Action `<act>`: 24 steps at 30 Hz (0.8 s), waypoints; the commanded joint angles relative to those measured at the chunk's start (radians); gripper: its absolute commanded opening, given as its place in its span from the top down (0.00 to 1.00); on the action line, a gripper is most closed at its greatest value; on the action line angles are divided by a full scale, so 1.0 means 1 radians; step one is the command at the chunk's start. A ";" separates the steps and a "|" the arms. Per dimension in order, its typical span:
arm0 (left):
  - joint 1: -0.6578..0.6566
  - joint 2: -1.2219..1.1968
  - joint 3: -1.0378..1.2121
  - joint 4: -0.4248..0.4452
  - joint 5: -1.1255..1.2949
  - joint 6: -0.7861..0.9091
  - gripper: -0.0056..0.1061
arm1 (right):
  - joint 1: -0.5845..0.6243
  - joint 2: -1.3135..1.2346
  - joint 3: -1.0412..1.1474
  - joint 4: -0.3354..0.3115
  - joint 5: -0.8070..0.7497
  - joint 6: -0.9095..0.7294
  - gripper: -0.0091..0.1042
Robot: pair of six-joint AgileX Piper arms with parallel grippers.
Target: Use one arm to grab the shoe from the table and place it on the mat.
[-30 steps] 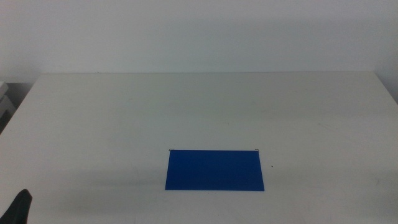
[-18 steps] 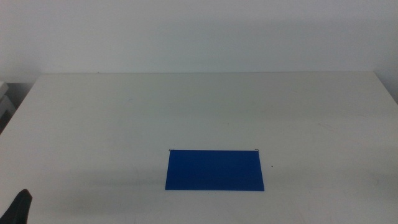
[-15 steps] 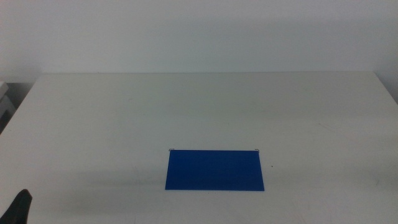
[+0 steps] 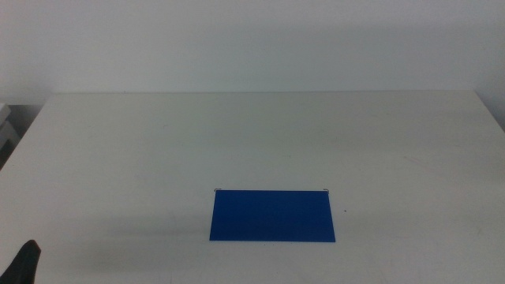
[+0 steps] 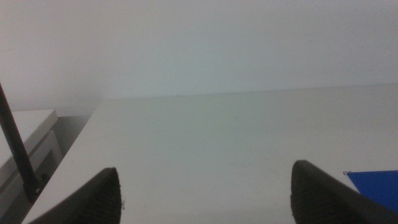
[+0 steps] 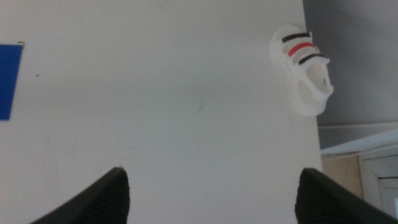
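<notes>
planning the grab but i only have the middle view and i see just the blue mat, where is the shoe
Observer: The small white sneaker with black and red straps shows only in the right wrist view. It lies at the off-white tabletop's edge, beyond which grey floor shows.
Operator: is it anywhere near the mat
Observer: No. The flat deep-blue rectangular mat shows only as a sliver at the opposite side of that picture, with bare table between.
Operator: right gripper state
Observer: The right gripper is open, jaws wide apart, holding nothing, well short of the sneaker.
Operator: and the left
Observer: The left gripper is also open and empty, with the mat's corner beside one jaw.
</notes>
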 commanded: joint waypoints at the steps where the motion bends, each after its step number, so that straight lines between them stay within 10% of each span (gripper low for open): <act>1: -0.004 -0.013 0.007 -0.010 -0.082 -0.005 0.11 | -0.004 0.070 -0.088 -0.028 -0.026 -0.009 0.11; 24: -0.004 -0.013 0.007 -0.010 -0.082 -0.005 0.11 | -0.282 0.666 -0.336 -0.067 -0.136 -0.149 0.11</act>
